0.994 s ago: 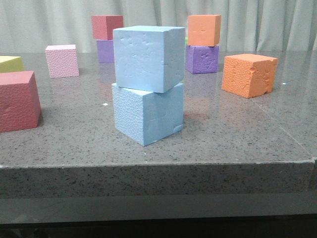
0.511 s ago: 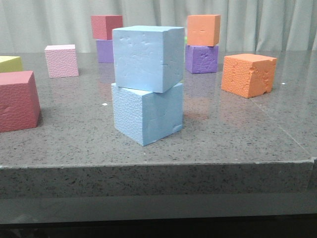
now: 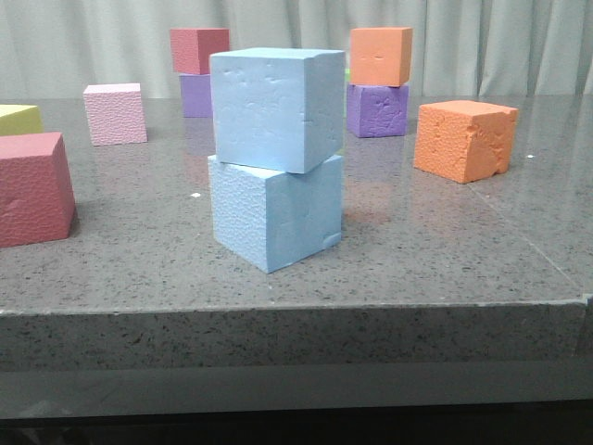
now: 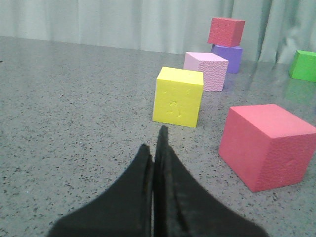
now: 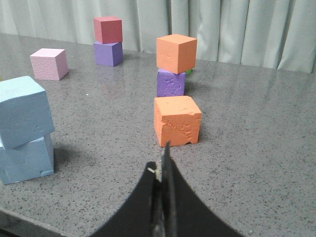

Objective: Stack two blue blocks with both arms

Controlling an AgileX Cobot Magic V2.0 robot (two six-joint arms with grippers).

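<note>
On the left, the left gripper point(image 4: 157, 148) hangs with fingers pressed together, well short of a yellow foam cube point(image 4: 178, 96). Near the table's point(image 3: 445, 250) centre front, the upper sky-blue foam block point(image 3: 276, 107) sits on the lower sky-blue foam block point(image 3: 274, 211). On the right, the right gripper point(image 5: 163, 165) is pressed together, empty.

Red cube point(image 3: 32, 190) cut by left frame edge, yellow cube point(image 3: 18, 119) too. Green cube point(image 4: 305, 65) cropped at right edge. Lower blue block point(image 5: 24, 160) clipped at left edge, right wrist view.
</note>
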